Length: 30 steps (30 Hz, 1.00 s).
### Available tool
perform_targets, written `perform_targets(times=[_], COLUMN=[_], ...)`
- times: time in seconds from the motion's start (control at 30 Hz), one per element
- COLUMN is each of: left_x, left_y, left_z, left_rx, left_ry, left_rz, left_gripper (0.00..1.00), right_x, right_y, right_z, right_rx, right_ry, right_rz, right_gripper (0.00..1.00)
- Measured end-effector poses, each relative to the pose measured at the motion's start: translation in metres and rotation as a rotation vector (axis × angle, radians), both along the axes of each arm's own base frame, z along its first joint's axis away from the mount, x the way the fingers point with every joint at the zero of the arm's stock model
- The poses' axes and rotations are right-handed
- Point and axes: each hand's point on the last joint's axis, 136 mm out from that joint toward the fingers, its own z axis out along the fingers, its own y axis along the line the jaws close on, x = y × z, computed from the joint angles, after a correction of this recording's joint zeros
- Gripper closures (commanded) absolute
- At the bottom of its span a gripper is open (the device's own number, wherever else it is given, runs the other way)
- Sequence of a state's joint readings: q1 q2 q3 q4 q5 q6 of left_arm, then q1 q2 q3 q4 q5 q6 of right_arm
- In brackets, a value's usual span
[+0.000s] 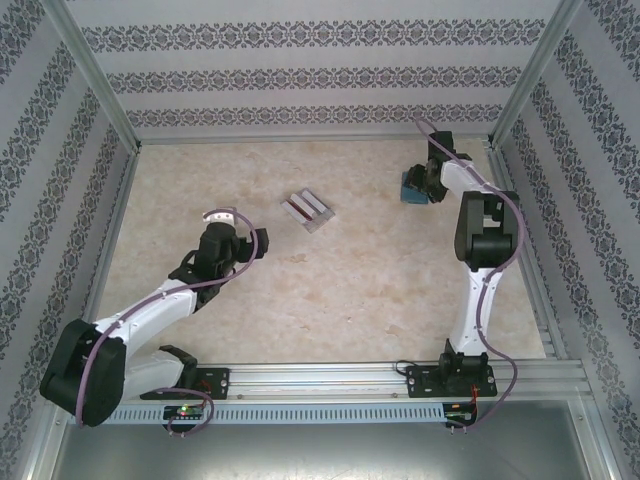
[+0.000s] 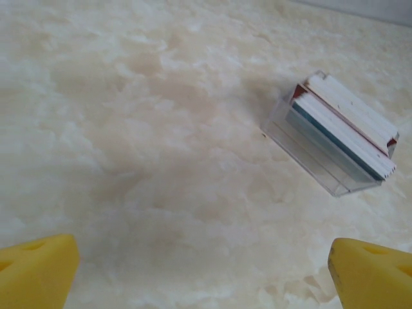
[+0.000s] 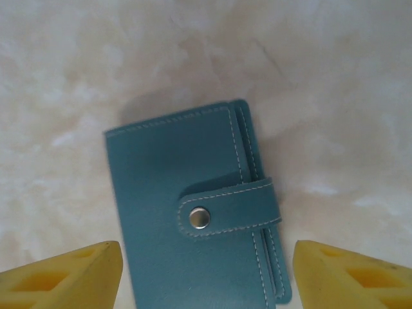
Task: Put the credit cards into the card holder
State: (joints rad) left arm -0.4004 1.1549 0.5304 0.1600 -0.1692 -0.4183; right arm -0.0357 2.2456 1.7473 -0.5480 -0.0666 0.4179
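Presently on hand, largest first.

1. Beige marble-patterned bench point(image 1: 330, 290): carries every item below.
2. Left gripper point(image 2: 203, 277), yellow-padded: jaws fully released, nothing between them. It hangs well apart from the cards and is angled toward them, probably placed for picking one up.
3. Right gripper point(image 3: 206, 277), yellow-padded: jaws spread, one pad just beside each edge of the card holder. Whether the pads touch it cannot be told. The placement suggests the aim is to pin or lift the card holder for opening.
4. Small teal stitched folding card holder point(image 3: 193, 206): lies flat at the far right of the bench, closed. It would need opening before any card goes in.
5. Clear plastic stand point(image 2: 309, 161): mid-bench, set askew; keeps the cards bunched together.
6. Thin pale rectangular credit cards point(image 2: 351, 125), red- and teal-edged: stacked in the stand, none yet in the card holder.
7. Snap tab point(image 3: 228, 209), with silver stud: fastened across the card holder's opening edge.
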Motion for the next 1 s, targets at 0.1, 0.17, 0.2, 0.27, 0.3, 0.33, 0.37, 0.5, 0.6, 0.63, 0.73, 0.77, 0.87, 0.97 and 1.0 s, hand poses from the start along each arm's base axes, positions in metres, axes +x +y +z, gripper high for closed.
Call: perform_targets(times=[0.1, 0.17, 0.2, 0.27, 0.3, 0.33, 0.37, 0.5, 0.6, 0.63, 0.73, 0.77, 0.87, 0.97, 1.0], left_x=[0.000, 0.001, 0.001, 0.002, 0.002, 0.002, 0.002, 0.001, 0.001, 0.001, 0.001, 0.002, 0.002, 0.004, 0.005], left_y=[0.004, 0.006, 0.007, 0.009, 0.009, 0.010, 0.011, 0.012, 0.013, 0.013, 0.012, 0.012, 0.011, 0.007, 0.005], left_z=[0.002, 0.001, 0.000, -0.002, -0.004, -0.005, -0.007, -0.013, -0.017, -0.019, -0.022, -0.022, -0.025, -0.028, -0.027], left_rx=[0.007, 0.016, 0.021, 0.028, 0.032, 0.037, 0.041, 0.053, 0.061, 0.065, 0.071, 0.070, 0.074, 0.072, 0.067], left_ry=[-0.010, -0.008, -0.007, -0.002, 0.002, 0.006, 0.010, 0.030, 0.044, 0.050, 0.066, 0.067, 0.079, 0.104, 0.105], left_rz=[0.018, 0.030, 0.037, 0.044, 0.047, 0.050, 0.055, 0.057, 0.060, 0.062, 0.059, 0.058, 0.056, 0.039, 0.035], left_gripper=[0.00, 0.00, 0.00, 0.00, 0.00, 0.00, 0.00, 0.00, 0.00, 0.01, 0.00, 0.00, 0.00, 0.00, 0.00], right_x=[0.000, -0.001, -0.003, -0.008, -0.010, -0.012, -0.013, -0.033, -0.065, -0.076, -0.113, -0.125, -0.170, -0.210, -0.219], right_y=[0.001, 0.003, 0.005, 0.008, 0.009, 0.010, 0.012, 0.021, 0.038, 0.044, 0.067, 0.077, 0.111, 0.142, 0.146], right_z=[-0.004, -0.001, -0.002, -0.004, -0.006, -0.007, -0.008, -0.007, -0.007, -0.007, -0.009, -0.009, -0.007, 0.000, 0.004], right_rx=[0.001, 0.011, 0.020, 0.032, 0.037, 0.043, 0.046, 0.065, 0.084, 0.090, 0.101, 0.103, 0.097, 0.078, 0.077], right_ry=[0.044, 0.055, 0.063, 0.081, 0.090, 0.095, 0.096, 0.107, 0.140, 0.151, 0.192, 0.204, 0.223, 0.214, 0.203], right_rz=[0.013, 0.023, 0.030, 0.038, 0.043, 0.046, 0.051, 0.073, 0.104, 0.117, 0.171, 0.194, 0.295, 0.394, 0.403], right_gripper=[0.48, 0.59, 0.63, 0.69, 0.71, 0.73, 0.75, 0.84, 0.93, 0.95, 0.95, 0.95, 0.91, 0.63, 0.56])
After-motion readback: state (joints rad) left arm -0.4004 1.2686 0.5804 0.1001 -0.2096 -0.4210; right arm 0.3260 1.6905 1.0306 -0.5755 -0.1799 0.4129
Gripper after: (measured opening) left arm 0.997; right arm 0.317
